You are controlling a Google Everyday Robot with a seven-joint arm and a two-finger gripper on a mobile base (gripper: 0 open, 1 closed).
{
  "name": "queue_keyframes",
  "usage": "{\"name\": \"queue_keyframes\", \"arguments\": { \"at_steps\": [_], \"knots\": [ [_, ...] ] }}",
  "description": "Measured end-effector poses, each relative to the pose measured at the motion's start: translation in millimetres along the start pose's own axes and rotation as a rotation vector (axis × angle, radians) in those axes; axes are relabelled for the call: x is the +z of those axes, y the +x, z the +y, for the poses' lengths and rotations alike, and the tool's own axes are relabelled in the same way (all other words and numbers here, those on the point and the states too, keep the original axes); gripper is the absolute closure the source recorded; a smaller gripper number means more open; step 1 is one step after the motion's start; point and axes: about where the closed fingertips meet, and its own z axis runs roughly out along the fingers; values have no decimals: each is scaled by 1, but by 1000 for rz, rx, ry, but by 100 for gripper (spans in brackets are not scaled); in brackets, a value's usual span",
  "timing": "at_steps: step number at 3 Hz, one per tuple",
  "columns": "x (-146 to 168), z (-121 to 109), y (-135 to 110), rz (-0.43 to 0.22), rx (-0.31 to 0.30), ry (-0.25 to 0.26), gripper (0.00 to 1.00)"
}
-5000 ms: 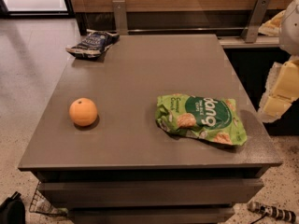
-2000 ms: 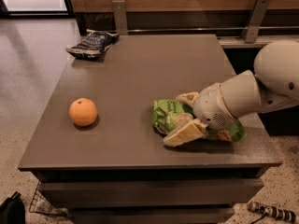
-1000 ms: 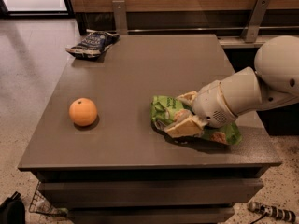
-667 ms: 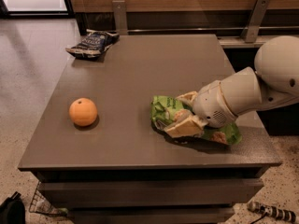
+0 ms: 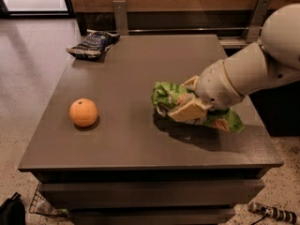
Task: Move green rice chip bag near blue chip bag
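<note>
My gripper (image 5: 185, 100) sits on the right side of the worktop (image 5: 140, 64), its two tan fingers (image 5: 188, 112) pinched on the crumpled middle of the green rice chip bag (image 5: 164, 93). The bag's left end looks bunched and a little raised, with a shadow under it. Its right end trails out from under my wrist towards the worktop's right edge. The blue chip bag (image 5: 91, 43) lies at the far left corner, well apart from me and partly over the edge. The orange (image 5: 84, 112) rests near the front left, off the straight line between the two bags.

I judge the grasp made and the carry about to begin. The foil is slick and mostly air, so I should hold a firm pinch and lift just enough that the trailing end clears the surface rather than drags. Then I should travel diagonally to the far left, passing behind the orange, and stop short of the blue bag. That bag is light and already overhangs, so a nudge could push it off. I should lower the green bag flat beside it before opening.
</note>
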Motion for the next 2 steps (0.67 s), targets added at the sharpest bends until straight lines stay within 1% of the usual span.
{"name": "queue_keyframes", "arguments": {
  "at_steps": [1, 2],
  "knots": [
    [-50, -29, -51, 84, -102, 81, 100],
    [-82, -61, -92, 131, -168, 135, 100]
  ]
}}
